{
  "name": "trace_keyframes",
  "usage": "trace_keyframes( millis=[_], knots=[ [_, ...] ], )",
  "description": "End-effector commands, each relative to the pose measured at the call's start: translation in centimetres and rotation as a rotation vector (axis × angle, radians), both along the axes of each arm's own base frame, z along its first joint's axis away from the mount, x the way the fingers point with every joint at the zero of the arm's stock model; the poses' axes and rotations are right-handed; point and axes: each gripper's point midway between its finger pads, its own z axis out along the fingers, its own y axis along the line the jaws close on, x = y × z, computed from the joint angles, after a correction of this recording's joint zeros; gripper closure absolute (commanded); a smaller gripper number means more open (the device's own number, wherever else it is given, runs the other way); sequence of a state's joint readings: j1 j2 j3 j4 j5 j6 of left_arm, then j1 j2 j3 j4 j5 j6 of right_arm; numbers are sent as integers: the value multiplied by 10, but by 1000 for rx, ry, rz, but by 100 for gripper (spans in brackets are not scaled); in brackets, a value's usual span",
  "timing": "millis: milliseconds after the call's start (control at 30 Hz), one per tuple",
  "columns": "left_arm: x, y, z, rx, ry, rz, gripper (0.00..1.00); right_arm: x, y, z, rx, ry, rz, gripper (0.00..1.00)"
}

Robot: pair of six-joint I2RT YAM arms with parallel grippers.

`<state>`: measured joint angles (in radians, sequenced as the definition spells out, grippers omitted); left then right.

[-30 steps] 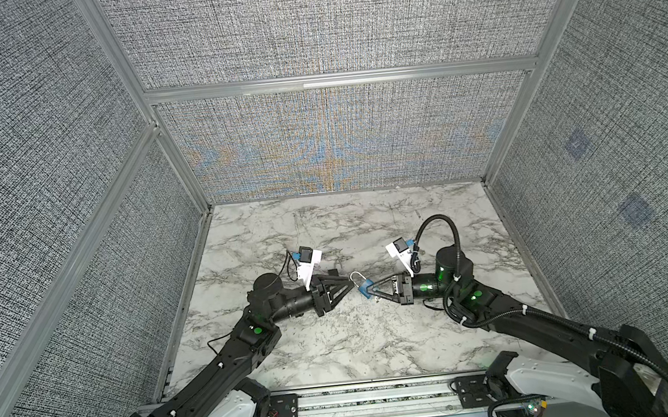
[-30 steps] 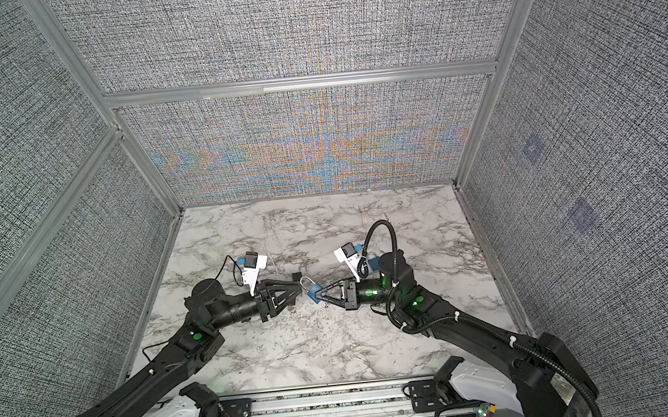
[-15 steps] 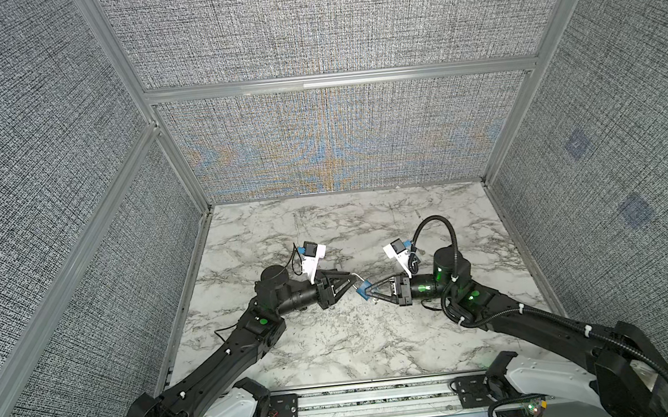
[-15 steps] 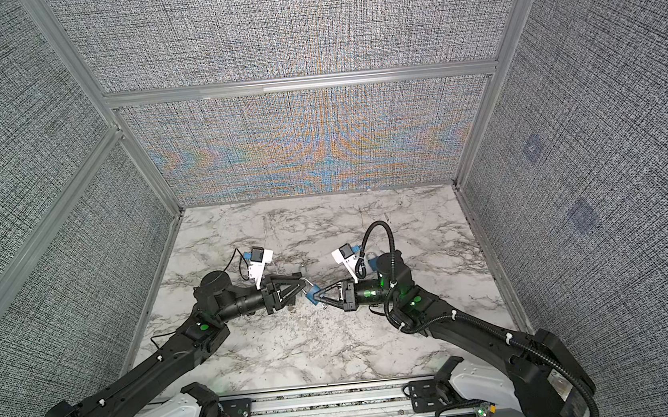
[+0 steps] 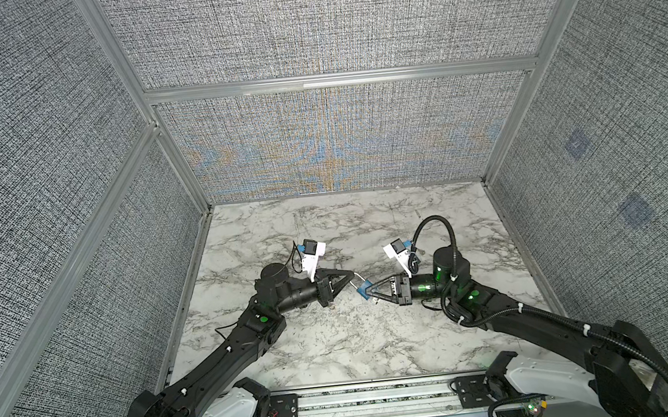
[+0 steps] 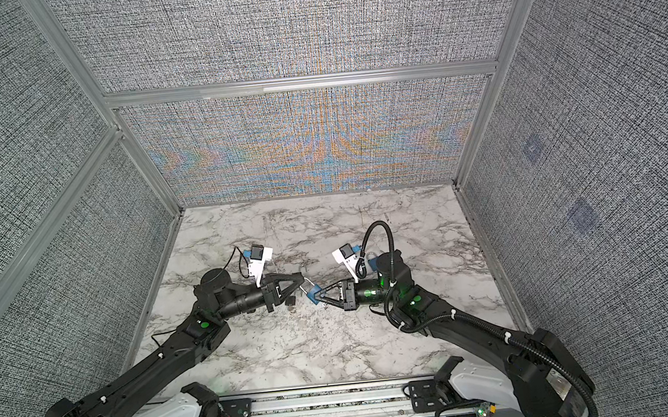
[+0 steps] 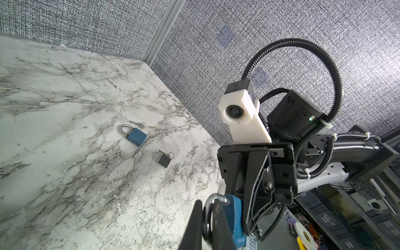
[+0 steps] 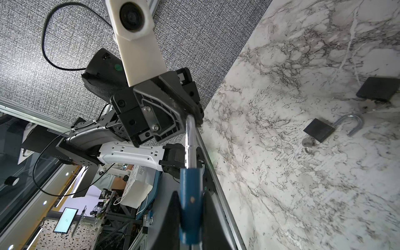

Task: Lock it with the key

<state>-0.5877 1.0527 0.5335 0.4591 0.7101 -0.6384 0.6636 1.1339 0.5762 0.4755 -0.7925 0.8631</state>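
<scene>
A blue padlock point(image 5: 364, 289) with a silver shackle point(image 5: 356, 277) hangs between both grippers above the marble table. My right gripper point(image 8: 190, 199) is shut on its blue body point(image 8: 191, 194). My left gripper point(image 7: 207, 207) is shut on the shackle point(image 7: 214, 198), its fingers point(image 7: 195, 218) pressed to either side of the loop. In both top views the two grippers meet tip to tip at mid-table, the left gripper point(image 6: 301, 281) and the right gripper point(image 6: 319, 296). The held padlock's keyhole end is hidden, so I cannot tell whether a key is in it.
A second blue padlock point(image 7: 135, 135) lies shut on the table with keys point(image 7: 139, 124) beside it. Near it is a small black padlock point(image 7: 163, 159). Another black padlock point(image 8: 319, 129) lies with its shackle open and a key point(image 8: 308, 142) at its base. Fabric walls enclose the table.
My left gripper was open beside the shackle and has now shut on it. Its wrist has moved a little toward the padlock. The right gripper has kept its hold.
</scene>
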Motion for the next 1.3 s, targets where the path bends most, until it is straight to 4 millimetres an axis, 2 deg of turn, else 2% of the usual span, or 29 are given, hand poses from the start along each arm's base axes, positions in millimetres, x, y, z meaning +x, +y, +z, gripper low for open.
trace_keyframes(
  millis=[0, 200, 500, 833, 1267],
  knots=[
    [0, 0, -16, 43, 14, -5, 100, -4, 3, 32, 98, -79, 33, 100],
    [-1, -3, -23, 50, 51, -25, 100, -4, 2, 39, 117, -84, 28, 100],
    [-20, -11, -25, -19, 100, -153, 100, 7, 5, 38, 98, -99, -10, 100],
    [-34, -2, -27, -33, 100, -135, 100, 22, 12, 40, 88, -129, -40, 100],
    [-49, -6, -32, -49, 121, -166, 100, 41, 22, 42, 80, -148, -67, 100]
  ],
)
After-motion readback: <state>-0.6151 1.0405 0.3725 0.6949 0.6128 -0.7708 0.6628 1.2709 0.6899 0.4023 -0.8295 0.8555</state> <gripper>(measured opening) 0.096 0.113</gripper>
